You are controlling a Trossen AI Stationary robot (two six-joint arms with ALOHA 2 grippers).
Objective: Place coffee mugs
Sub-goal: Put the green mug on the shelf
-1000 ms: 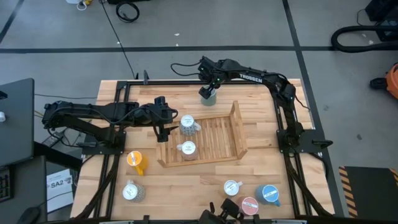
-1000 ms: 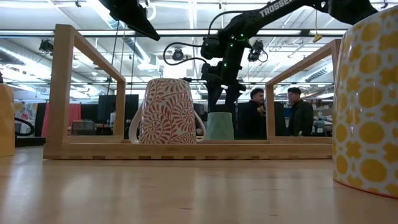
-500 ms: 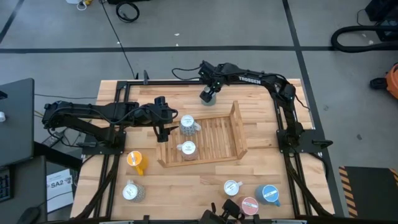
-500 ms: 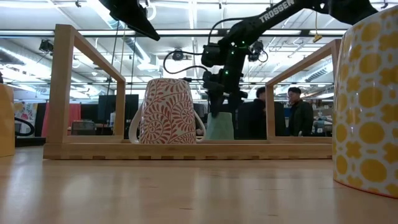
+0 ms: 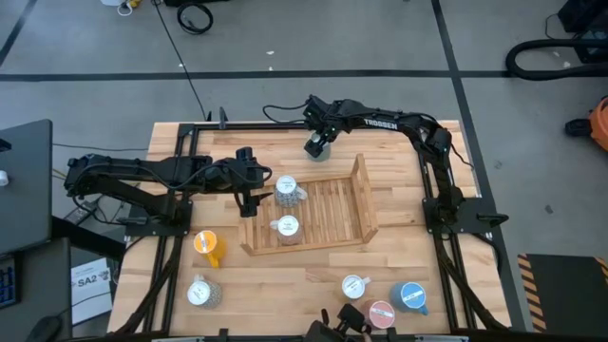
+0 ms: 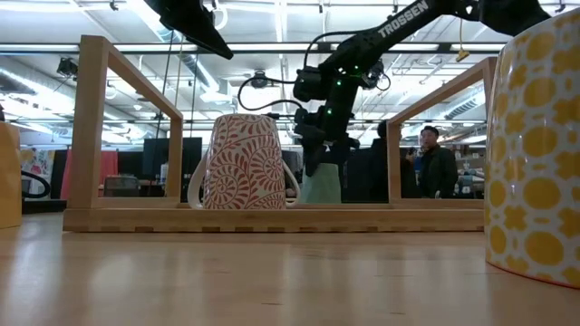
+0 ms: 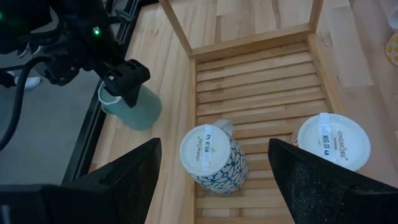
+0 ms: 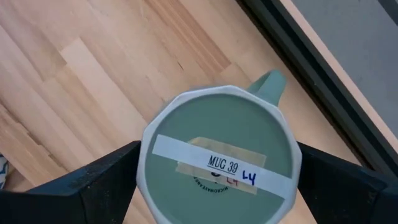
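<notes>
High view: wooden rack [image 5: 364, 195] at frame centre, with two upturned mugs at its left end, a blue-patterned mug [image 5: 287, 191] above a red-patterned mug [image 5: 284, 226]. Green mug [image 5: 317, 145] just above the rack's upper edge, right gripper [image 5: 319, 139] directly over it. Left gripper [image 5: 251, 184] just left of the rack, waiting with fingers apart. Orange mug [image 5: 207, 246] and speckled mug [image 5: 200, 293] at lower left, white mug [image 5: 354, 286], pink mug [image 5: 381, 313] and blue mug [image 5: 410, 296] at lower right.

Low view: red-patterned mug [image 6: 246, 162] in front inside the rack [image 6: 272, 218], green mug [image 6: 320, 184] behind it, standing on the table; yellow-patterned mug [image 6: 535, 149] filling the right edge, seen from above as the white mug. People in the far background.

Left wrist view: right gripper [image 7: 124, 81] low over the green mug [image 7: 134, 109], outside the rack's rail.

Right wrist view: only here the green mug's [image 8: 219, 155] taped base, handle [image 8: 267, 86] toward upper right, and fingers [image 8: 87, 183] spread wide either side, apparently not touching.

Likely rigid glazed ceramic, fairly light, slippery, chippable: best squeezed across the body, clear of the handle.
</notes>
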